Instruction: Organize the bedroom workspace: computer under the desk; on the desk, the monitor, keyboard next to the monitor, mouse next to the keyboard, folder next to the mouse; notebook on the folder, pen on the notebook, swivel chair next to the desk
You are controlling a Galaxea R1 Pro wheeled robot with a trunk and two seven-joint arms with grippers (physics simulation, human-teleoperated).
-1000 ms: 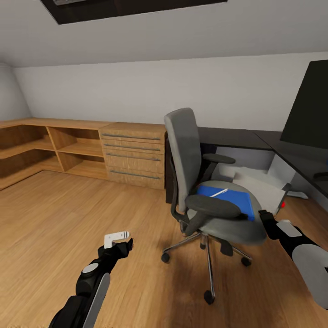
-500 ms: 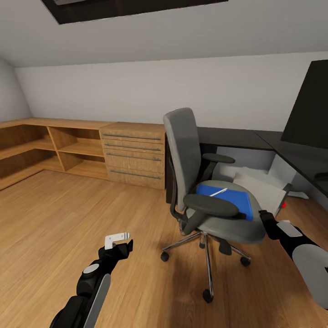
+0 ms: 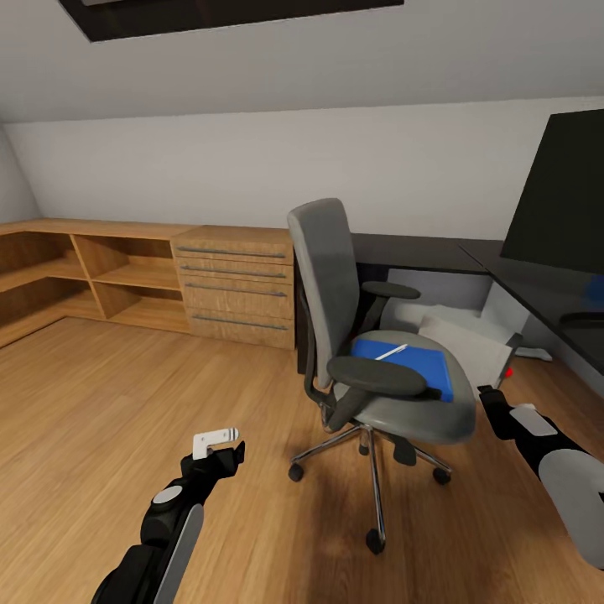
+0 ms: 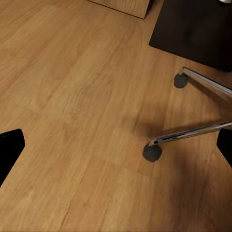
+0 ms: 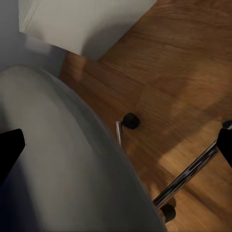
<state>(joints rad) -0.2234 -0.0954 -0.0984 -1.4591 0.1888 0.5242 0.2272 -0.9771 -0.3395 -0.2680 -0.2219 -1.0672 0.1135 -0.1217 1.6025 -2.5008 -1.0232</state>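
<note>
**Operator:** Folder first. Where is it, and what have you got done so far?

**Spotter:** Your folder (image 3: 407, 363) lies flat on the seat of the swivel chair (image 3: 369, 335), with the pen (image 3: 391, 352) resting on top of it. So that move is not yet made. The chair stands out on the wooden floor (image 3: 126, 403), near the desk (image 3: 436, 250) but turned side-on to it.

**Operator:** And the rest?

**Spotter:** The monitor (image 3: 562, 197) is up on the desk already. The computer (image 3: 466, 340) looks to be lying on the floor under the desk, though you should check it. I cannot make out the keyboard, mouse or notebook from here, so treat those as open. By my reckoning most of the job is left.

**Operator:** Hands?

**Spotter:** Your left gripper (image 3: 222, 440) hangs low over bare floor, jaws spread wide, holding nothing; its wrist camera looks down on the chair's chrome legs and a castor (image 4: 152, 152). Your right gripper (image 3: 488, 396) sits just beside the seat's front edge, also spread and empty. The right wrist view shows the grey seat close under it.
</note>
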